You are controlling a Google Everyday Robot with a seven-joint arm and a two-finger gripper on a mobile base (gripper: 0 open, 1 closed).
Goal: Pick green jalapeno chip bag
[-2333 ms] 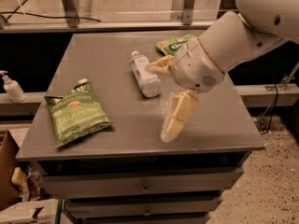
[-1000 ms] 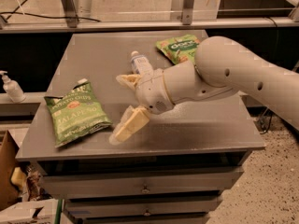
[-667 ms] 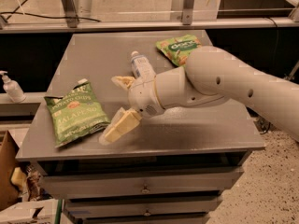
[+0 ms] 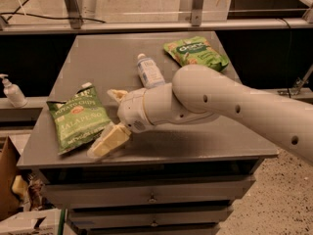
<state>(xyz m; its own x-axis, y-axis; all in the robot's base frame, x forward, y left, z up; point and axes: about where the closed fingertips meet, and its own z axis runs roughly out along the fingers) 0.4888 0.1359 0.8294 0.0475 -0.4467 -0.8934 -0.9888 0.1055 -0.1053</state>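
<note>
The gripper (image 4: 112, 118) hangs just right of the green jalapeno chip bag (image 4: 77, 120), fingers (image 4: 108, 141) spread wide, likely to straddle it.

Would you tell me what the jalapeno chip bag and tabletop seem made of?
Green jalapeno chip bag: probably thin plastic film, crinkled with soft sheen. Tabletop: smooth matte grey, possibly metal or laminate. The open hand is at the bag's right edge.
</note>
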